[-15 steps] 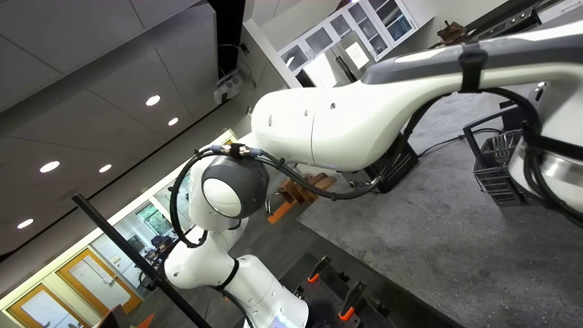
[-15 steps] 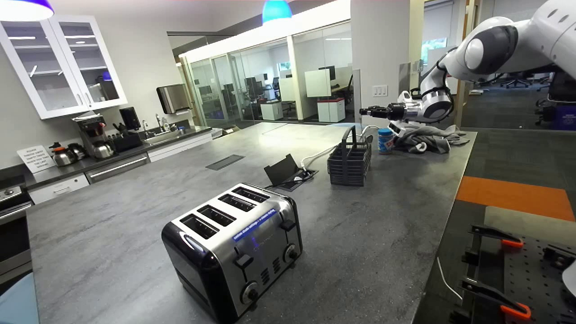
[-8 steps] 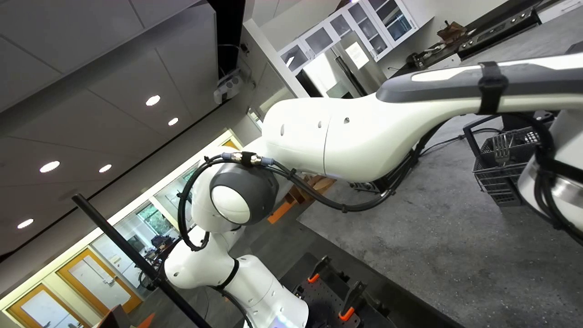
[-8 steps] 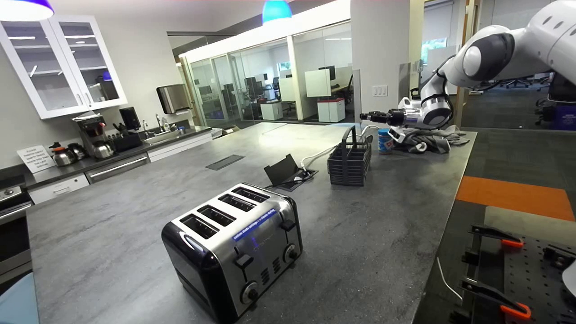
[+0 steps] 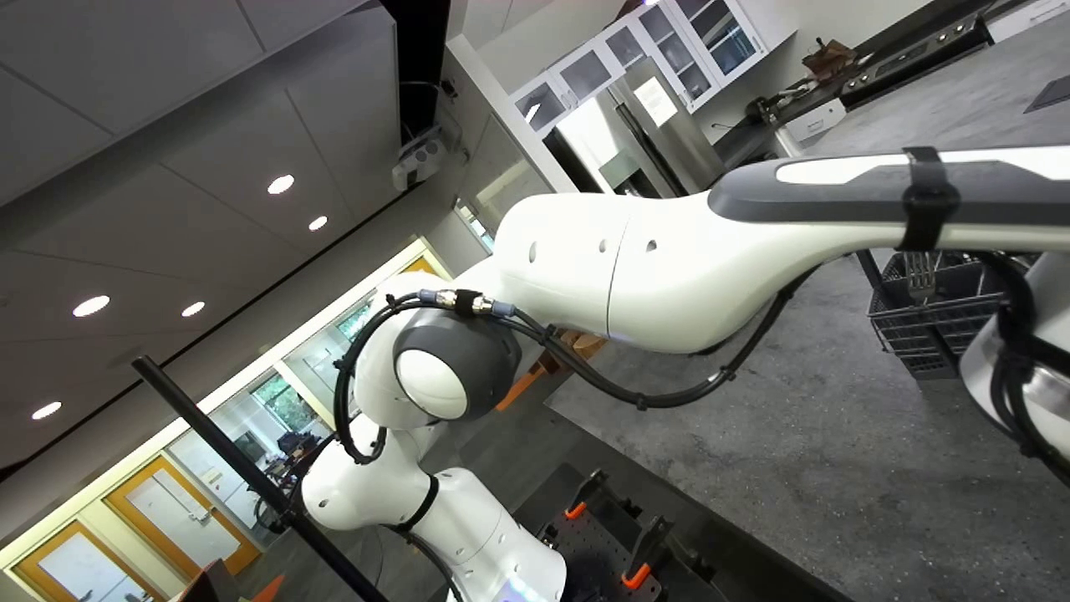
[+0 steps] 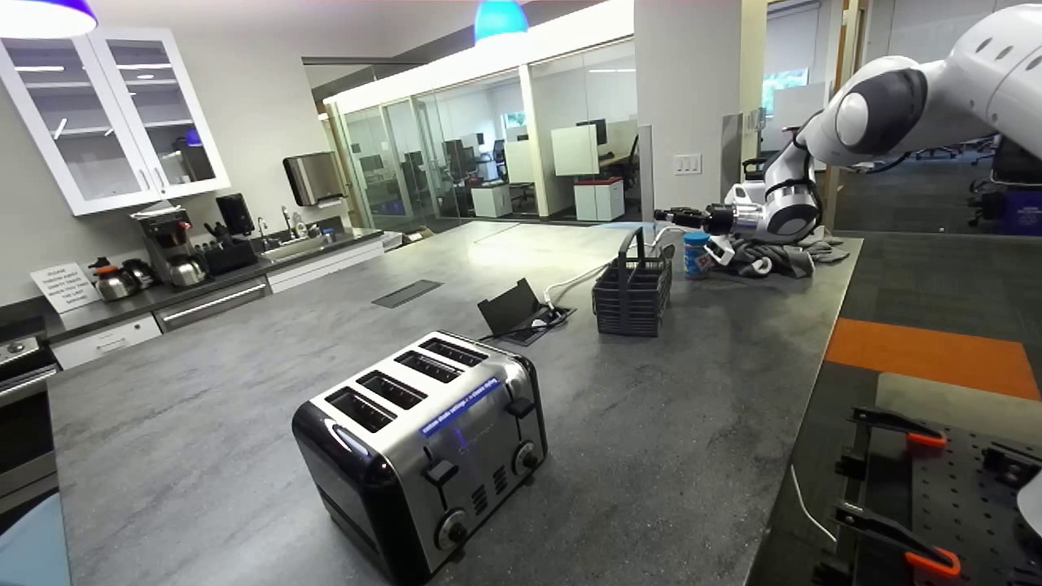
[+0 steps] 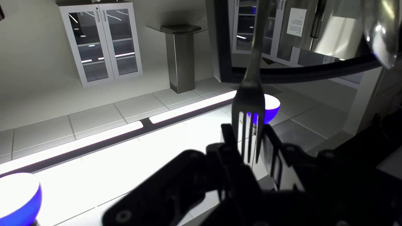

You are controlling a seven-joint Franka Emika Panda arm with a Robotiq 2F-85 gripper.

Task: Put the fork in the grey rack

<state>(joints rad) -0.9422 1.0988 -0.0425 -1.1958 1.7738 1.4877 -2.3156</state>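
A boxy silver-and-black metal toaster (image 6: pixel 419 439) sits, in an exterior view, left of the dark grey, open-barred rectangular rack (image 6: pixel 627 309). In that rack the silvery metal fork (image 5: pixel 921 280) stands, tines up. At the rack's upper right hangs the black two-fingered gripper (image 6: pixel 661 216), fingers (image 7: pixel 228 133) partly closed; farther right, a round blue-lidded jar (image 6: pixel 697 256).

A grey countertop (image 6: pixel 667 464) carries a toaster (image 6: pixel 419 456) and, well apart from it, an upright dark rack (image 6: pixel 641 308). Near the rack stands a blue-lidded jar (image 6: pixel 697 255), just beside a crumpled grey cloth (image 6: pixel 798 262). A white cable (image 6: pixel 578 280) runs from an outlet (image 6: pixel 539 325) set in the surface, its black flap (image 6: pixel 511 307) raised.
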